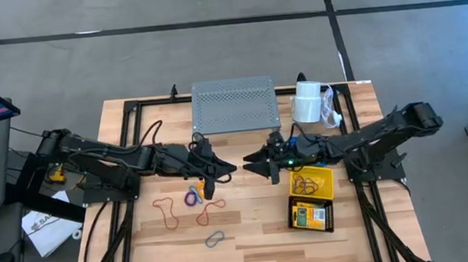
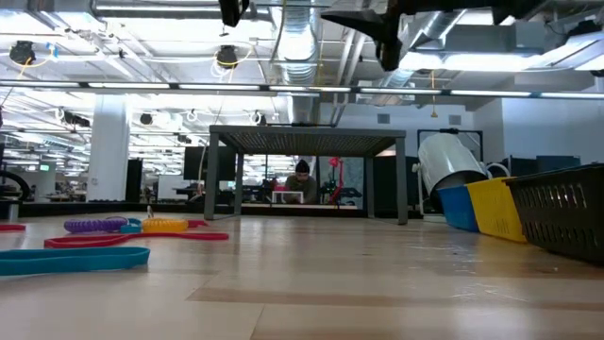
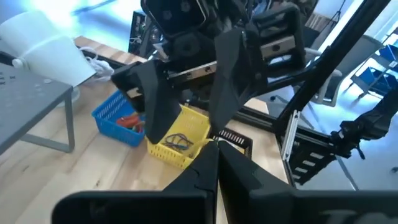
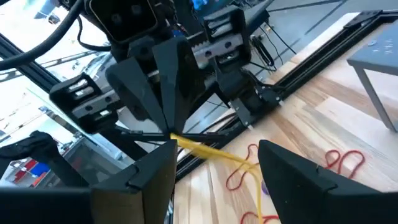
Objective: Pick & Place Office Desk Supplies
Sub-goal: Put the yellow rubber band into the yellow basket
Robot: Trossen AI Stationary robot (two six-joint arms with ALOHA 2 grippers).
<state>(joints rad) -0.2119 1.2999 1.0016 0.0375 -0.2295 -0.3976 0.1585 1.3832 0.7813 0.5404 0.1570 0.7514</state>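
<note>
We're mid-handoff above mid-bench: right hand (image 4: 211,165) should close squarely on the yellow loop (image 4: 208,151) before any release. Right hand gapes wide, holding nothing. Left hand (image 4: 166,127) beyond is clenched on the loop. Yellow basket (image 1: 313,183) sits under the right arm.

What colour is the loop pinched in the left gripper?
Yellow. The loop hangs from the shut left gripper, seen best in the right wrist view.

Grey floor (image 1: 211,49) with dark lines; bright ceiling lights (image 2: 170,90) overhead.
</note>
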